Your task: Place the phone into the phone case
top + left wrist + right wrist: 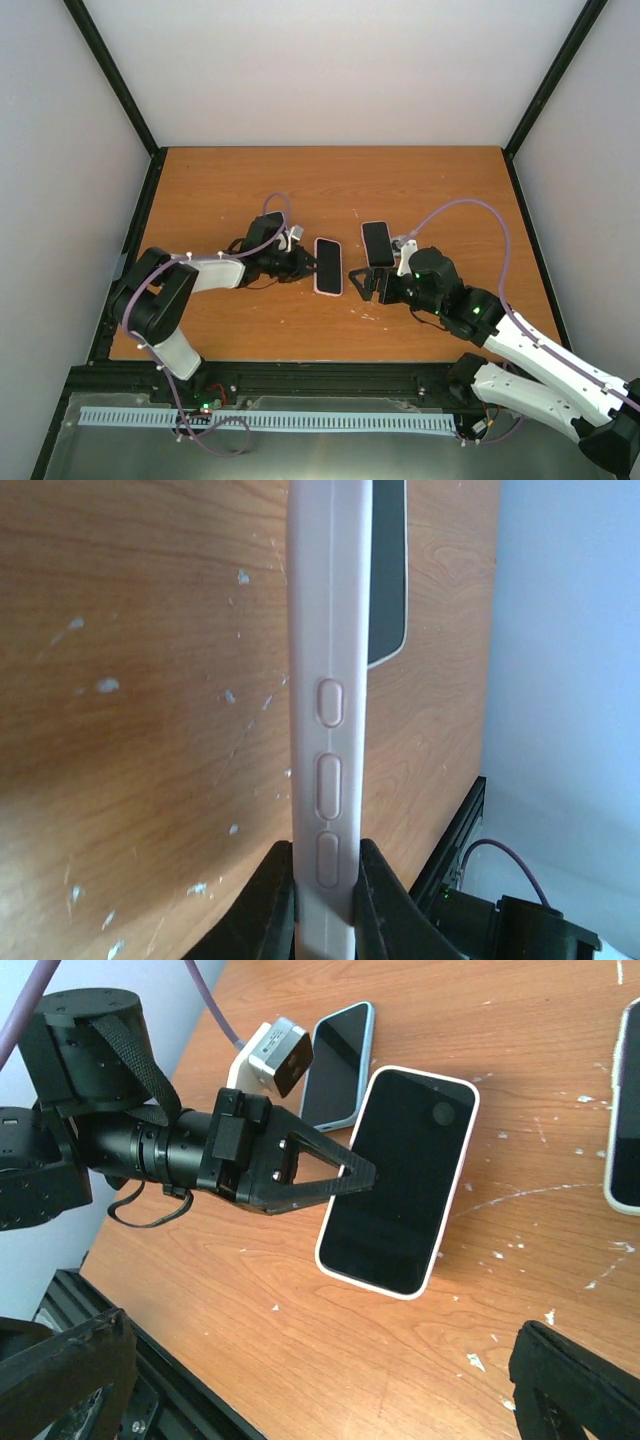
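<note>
A pale pink phone case point(328, 266) is held up above the table's middle with its dark face up and a round spot near one end. My left gripper point(308, 265) is shut on its long edge, one finger over the dark face point(330, 1165). The left wrist view shows the case edge-on point(328, 680) with its side buttons, pinched between the jaws point(326, 868). A black phone point(377, 243) lies flat just right of it, also in the left wrist view point(388, 570). My right gripper point(368, 285) is open and empty, just near-right of the case point(400, 1180).
A second phone with a light blue rim point(338, 1065) lies flat beyond my left gripper, beside its white wrist camera point(278, 1052). The black frame rail point(300, 375) runs along the table's near edge. White paint flecks dot the wood.
</note>
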Robot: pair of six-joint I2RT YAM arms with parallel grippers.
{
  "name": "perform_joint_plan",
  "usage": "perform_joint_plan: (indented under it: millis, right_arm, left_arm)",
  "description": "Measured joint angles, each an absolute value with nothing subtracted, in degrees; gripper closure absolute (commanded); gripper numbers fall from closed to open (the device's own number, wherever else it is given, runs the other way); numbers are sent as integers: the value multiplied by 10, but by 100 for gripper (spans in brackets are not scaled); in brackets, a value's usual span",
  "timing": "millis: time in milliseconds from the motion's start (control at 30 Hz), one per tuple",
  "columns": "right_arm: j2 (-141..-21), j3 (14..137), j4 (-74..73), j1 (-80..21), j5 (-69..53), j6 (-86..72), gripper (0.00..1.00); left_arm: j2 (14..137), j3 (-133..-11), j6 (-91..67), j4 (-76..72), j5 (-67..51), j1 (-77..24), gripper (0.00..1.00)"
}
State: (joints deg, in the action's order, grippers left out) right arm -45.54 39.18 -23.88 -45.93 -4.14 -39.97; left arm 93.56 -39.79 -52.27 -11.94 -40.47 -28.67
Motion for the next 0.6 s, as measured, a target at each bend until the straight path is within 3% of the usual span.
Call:
perform_joint_plan:
  millis: [267, 600]
  right_arm:
    - [-451, 392, -255, -459, -32, -399, 0]
    - [-451, 392, -260, -459, -30, -402, 0]
  left_arm:
    - [996, -417, -535, -159, -418, -287, 94]
    - [1001, -411, -539, -164, -414, -286, 55]
